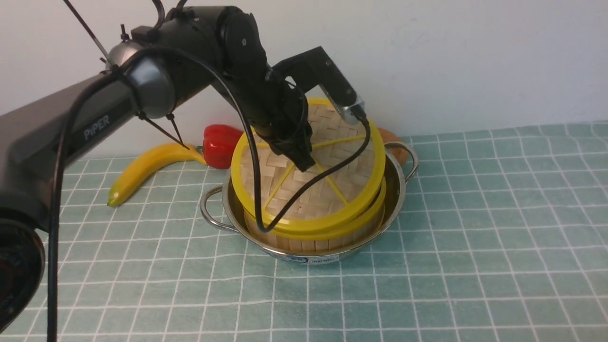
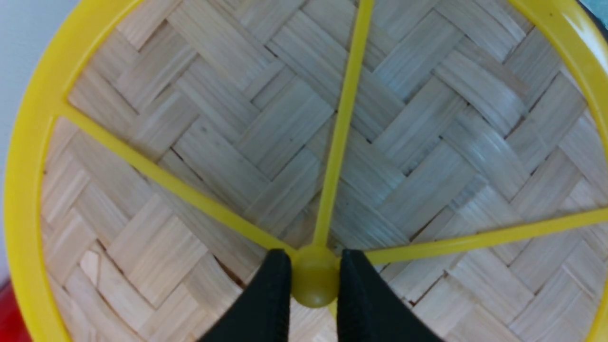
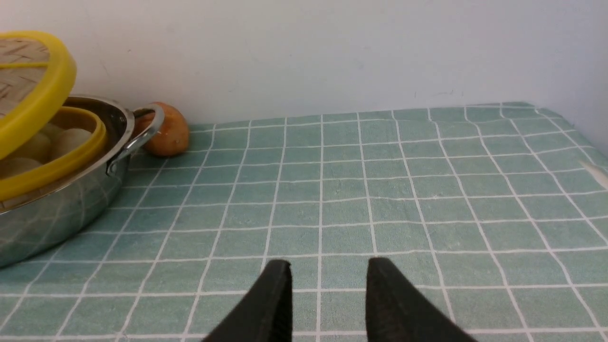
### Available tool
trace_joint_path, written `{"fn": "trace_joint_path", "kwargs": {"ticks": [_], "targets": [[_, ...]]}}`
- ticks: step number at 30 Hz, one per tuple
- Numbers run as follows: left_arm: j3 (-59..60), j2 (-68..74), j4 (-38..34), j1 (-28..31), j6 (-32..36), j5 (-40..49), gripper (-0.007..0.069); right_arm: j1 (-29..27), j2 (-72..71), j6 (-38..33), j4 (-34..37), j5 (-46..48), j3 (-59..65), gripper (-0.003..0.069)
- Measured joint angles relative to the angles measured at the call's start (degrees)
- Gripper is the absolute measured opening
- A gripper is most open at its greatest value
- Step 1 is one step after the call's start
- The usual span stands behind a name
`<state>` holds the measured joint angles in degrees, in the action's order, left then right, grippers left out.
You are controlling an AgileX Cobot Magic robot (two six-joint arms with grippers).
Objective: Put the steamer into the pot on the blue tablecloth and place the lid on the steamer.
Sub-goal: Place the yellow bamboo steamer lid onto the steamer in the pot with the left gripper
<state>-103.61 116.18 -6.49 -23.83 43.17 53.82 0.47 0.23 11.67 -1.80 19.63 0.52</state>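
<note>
Front view first: the left gripper (image 1: 304, 164) is over the middle of the lid (image 1: 332, 190), and the steamer (image 1: 308, 243) sits inside the pot (image 1: 332, 256) on the blue tablecloth (image 1: 475, 237). So the first half of the job looks done. The lid is not flat, though. Its near edge is down at the steamer's front rim and its far edge is tipped well up toward the wall. A banana (image 1: 142, 168) and a red pepper (image 1: 219, 145) lie behind on the left, out of the way. From the left wrist, the two black fingertips are closed tight on the central knob (image 2: 314, 285), one either side, with the woven disc filling the picture. That grip looks firm. From the right wrist, the right gripper (image 3: 327, 270) is held well up over bare cloth, jaws a little apart and empty, well away from the pot. A gap shows under the raised side of the lid, with pale buns (image 3: 71, 137) visible inside the steamer, and a round orange-brown fruit (image 3: 164, 130) just behind the pot handle. The basket lies straight below the held lid, so my read is that the left arm only needs to level the disc and lower it until rim meets rim all round.
</note>
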Motion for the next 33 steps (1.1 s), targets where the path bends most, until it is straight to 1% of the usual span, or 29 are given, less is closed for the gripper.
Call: {"fn": "trace_joint_path", "kwargs": {"ticks": [8,15,21,29,33], "targets": [[0.0,2.3,0.0,0.0,0.1,-2.4,0.0115,0.0,0.0,0.0,0.0,0.0,0.0,0.0242],[0.0,2.4,1.0,-0.2,0.1,-3.4,0.0115,0.0,0.0,0.0,0.0,0.0,0.0,0.0242],[0.0,3.1,2.0,-0.3,0.1,-6.0,0.0115,0.0,0.0,0.0,0.0,0.0,0.0,0.0242],[0.0,3.5,2.1,-0.3,-0.1,-6.4,0.0115,0.0,0.0,0.0,0.0,0.0,0.0,0.0242],[0.0,1.7,1.7,-0.3,-0.1,-5.2,0.0115,0.0,0.0,0.0,0.0,0.0,0.0,0.0242]]}}
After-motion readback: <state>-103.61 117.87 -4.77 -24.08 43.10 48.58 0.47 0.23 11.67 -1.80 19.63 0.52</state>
